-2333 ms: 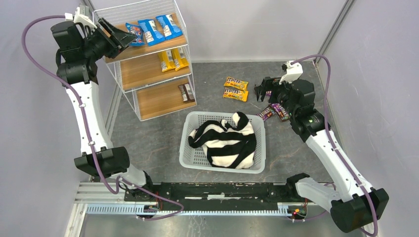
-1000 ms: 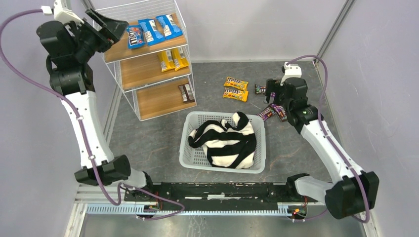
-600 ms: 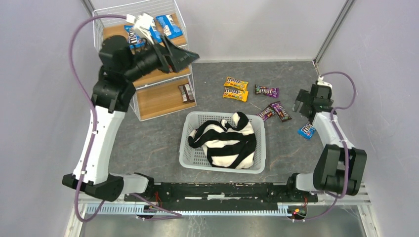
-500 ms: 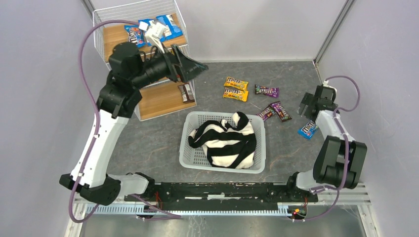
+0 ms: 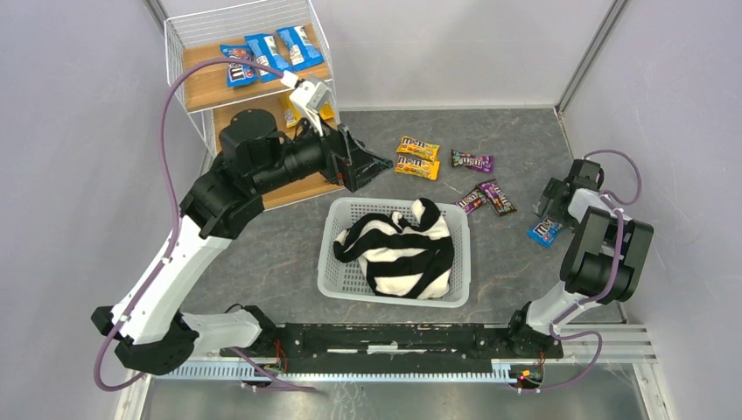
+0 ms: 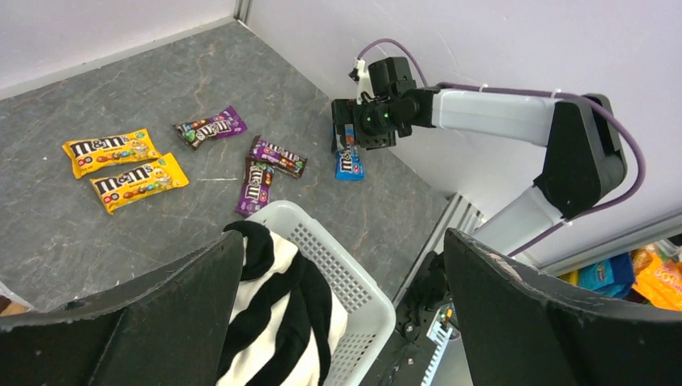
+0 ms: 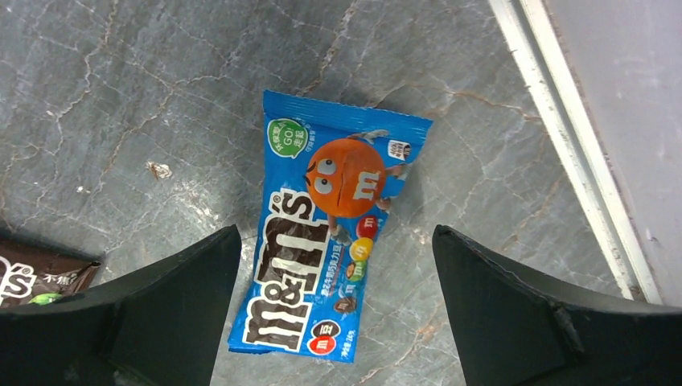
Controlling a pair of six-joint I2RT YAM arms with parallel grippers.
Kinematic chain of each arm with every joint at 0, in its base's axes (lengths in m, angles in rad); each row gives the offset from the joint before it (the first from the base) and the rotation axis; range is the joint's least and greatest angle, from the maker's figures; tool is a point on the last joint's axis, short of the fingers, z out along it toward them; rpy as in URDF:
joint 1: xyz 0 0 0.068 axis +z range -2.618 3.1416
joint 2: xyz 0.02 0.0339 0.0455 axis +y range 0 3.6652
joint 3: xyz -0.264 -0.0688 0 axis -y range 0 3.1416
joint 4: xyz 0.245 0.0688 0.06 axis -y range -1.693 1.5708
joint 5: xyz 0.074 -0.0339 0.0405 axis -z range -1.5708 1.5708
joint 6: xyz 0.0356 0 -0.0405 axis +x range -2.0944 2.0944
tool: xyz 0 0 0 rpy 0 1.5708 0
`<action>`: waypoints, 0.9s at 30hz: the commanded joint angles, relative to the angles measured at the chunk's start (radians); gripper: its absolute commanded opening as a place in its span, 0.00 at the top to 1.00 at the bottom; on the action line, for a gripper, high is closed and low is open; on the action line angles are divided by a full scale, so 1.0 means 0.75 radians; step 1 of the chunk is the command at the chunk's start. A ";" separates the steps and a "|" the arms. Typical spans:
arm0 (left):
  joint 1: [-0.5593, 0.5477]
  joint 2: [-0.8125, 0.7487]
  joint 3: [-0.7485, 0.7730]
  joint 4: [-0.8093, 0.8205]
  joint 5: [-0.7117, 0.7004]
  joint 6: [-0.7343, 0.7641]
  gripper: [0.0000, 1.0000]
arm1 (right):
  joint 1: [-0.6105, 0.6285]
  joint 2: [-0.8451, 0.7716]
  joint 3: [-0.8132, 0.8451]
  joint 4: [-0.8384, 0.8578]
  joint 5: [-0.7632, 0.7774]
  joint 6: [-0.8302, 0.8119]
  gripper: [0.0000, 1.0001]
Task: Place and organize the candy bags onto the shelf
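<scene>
The shelf [image 5: 206, 85] stands at the back left, with blue candy bags [image 5: 265, 55] on its top board. My left gripper [image 5: 372, 164] is open and empty, in the air between the shelf and two yellow bags [image 5: 417, 157] on the floor. These also show in the left wrist view [image 6: 125, 165], along with three purple bags [image 6: 257, 157]. My right gripper [image 7: 338, 322] is open just above a blue bag [image 7: 330, 241] lying flat at the far right [image 5: 544, 232], one finger on each side of it.
A white lattice basket [image 5: 337, 258] holding a black-and-white striped cloth [image 5: 398, 249] sits mid-floor, below the left gripper. A metal wall rail [image 7: 563, 145] runs close to the right of the blue bag. A purple-brown bag [image 7: 28, 277] lies to its left.
My left arm swung away from the shelf's top board, to the right, toward the floor bags. My right arm moved from the purple bags out to the right, over the blue bag.
</scene>
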 commanded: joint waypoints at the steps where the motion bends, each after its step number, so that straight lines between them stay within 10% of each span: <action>1: -0.054 -0.003 -0.021 0.007 -0.104 0.111 0.00 | 0.001 0.064 0.043 0.039 -0.057 -0.002 0.05; 27: -0.059 0.164 0.001 -0.180 -0.149 0.042 0.01 | 0.001 -0.170 -0.175 0.338 -0.624 0.206 0.50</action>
